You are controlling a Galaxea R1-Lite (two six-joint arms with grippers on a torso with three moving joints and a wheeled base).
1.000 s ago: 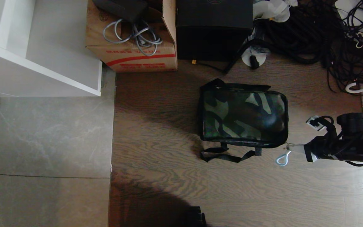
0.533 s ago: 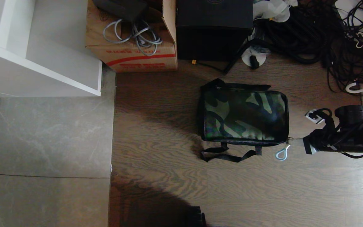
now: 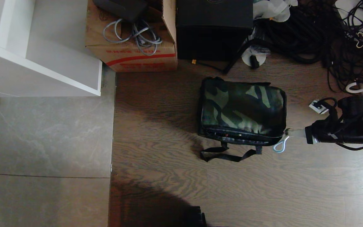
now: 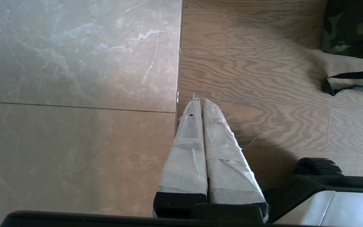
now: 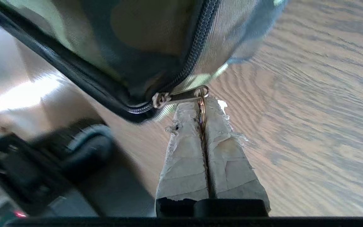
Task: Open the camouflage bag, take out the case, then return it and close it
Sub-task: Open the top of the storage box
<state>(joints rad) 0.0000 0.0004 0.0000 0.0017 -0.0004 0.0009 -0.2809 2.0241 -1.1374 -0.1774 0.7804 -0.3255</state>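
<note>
**Head view: right gripper on the zip ring at the bag's corner**

Head view shows the boxy green camouflage fabric bag with black trim [image 3: 243, 110] lying on the brown wood-grain floor [image 3: 169, 176], its black strap [image 3: 228, 156] loose on the side nearer the robot. The right gripper [image 5: 202, 101] has its taped fingers [image 5: 184, 148] pressed together on the small metal ring [image 5: 202, 108] of the silver zip pull [image 5: 175, 97], at the bag's near right corner. A pale loop [image 3: 280, 146] hangs just beside that corner.

The left gripper [image 4: 199, 101] is parked over the seam between wood floor and grey stone tiles [image 4: 74, 78], fingers pressed together and holding nothing.

Handling, as judged: the bag is soft and will deform or slide under a pull; the ring is the proper hold, though thin and liable to slip.

Contents: the bag's zipper [image 5: 197, 44] is open along the near long side, and no case can be seen. A brown cardboard carton [image 3: 131, 53] holds a dark object and grey coiled cable [image 3: 134, 33]; a plain black box [image 3: 214, 28] stands beside it.
</note>
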